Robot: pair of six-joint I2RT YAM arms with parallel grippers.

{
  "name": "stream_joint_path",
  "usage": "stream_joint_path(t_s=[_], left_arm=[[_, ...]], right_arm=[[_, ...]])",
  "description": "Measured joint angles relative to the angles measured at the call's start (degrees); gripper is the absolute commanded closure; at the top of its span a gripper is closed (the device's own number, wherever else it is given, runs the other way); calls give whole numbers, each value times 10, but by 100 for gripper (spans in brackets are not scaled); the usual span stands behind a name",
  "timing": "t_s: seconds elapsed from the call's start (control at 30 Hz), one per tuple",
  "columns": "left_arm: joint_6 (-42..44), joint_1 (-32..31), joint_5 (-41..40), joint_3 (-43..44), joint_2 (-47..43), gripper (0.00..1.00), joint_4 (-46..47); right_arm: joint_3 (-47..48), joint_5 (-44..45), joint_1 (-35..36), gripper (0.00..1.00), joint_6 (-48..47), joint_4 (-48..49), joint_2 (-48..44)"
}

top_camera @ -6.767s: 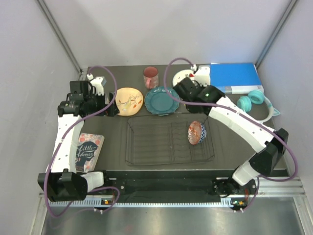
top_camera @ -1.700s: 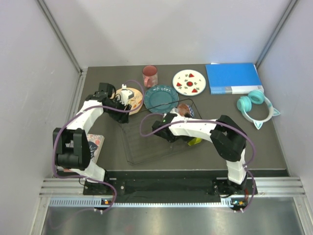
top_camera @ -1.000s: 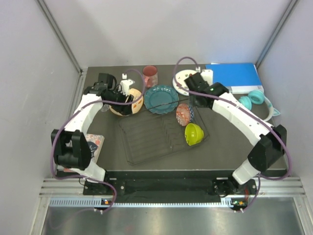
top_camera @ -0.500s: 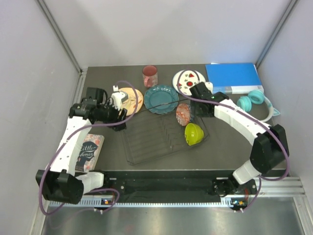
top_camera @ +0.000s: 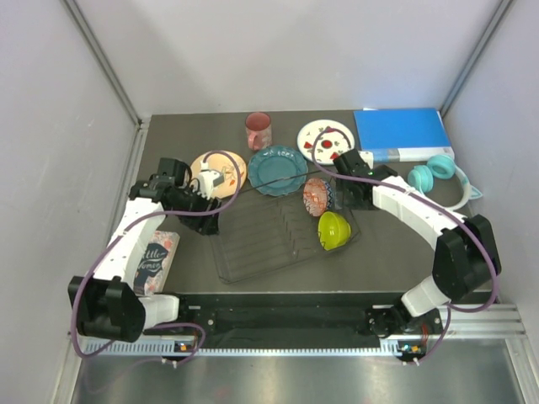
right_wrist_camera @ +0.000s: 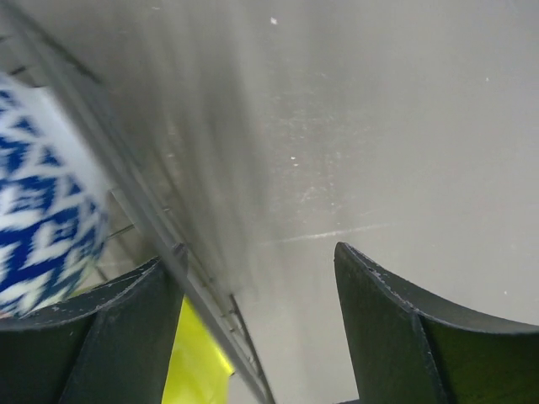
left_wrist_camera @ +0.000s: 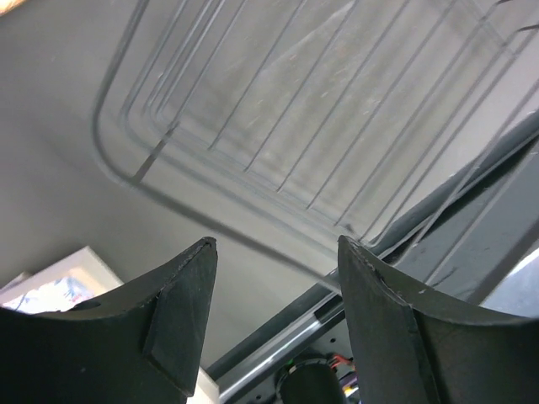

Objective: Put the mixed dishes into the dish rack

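The dish rack [top_camera: 261,240] lies turned at the table's middle. The pink patterned bowl [top_camera: 317,194] stands on edge at its far right and the lime-green bowl [top_camera: 333,229] is in its right end. Behind the rack lie the cream-yellow plate [top_camera: 226,167], teal plate [top_camera: 278,170], white plate [top_camera: 324,139] and pink-red mug [top_camera: 258,130]. My left gripper [top_camera: 208,224] hangs open over the rack's far left corner [left_wrist_camera: 135,160], its jaws [left_wrist_camera: 274,252] empty. My right gripper [top_camera: 354,200] is open and empty [right_wrist_camera: 253,269] beside the rack's right rim [right_wrist_camera: 152,227], close to the patterned bowl [right_wrist_camera: 42,227] and lime bowl [right_wrist_camera: 198,353].
A blue binder [top_camera: 402,133] lies at the back right, with teal headphones [top_camera: 440,181] in front of it. A book [top_camera: 150,261] lies at the near left beside the left arm. Grey walls close in both sides of the table.
The left gripper came off the cream-yellow plate toward the rack's left corner. The right gripper drew back from the white plate to the rack's right rim. The patterned bowl has shifted and the lime-green bowl is now in the rack.
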Motion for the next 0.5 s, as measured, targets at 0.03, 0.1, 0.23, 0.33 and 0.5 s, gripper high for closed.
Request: stream_joint_path(t_s=[0.03,0.1,0.23,0.33,0.5], left_arm=[[1,0,-9,0,1,35,-2],[2,0,-25,0,1,35,-6],[5,0,-51,0,-1,34,-8],[6,-2,-66,0,6,35,-4],[7,-3,-83,0,68,35,18]], right_arm=[[-4,0,-5,31,-1,1,0],[-9,-5,-12,31,-5,5,-1],[-16,-13,-15,33,-10,16,-5],[-20,-18,-17,33,-10,22,-8],[-39,-19,-18,33,-9,34,-25]])
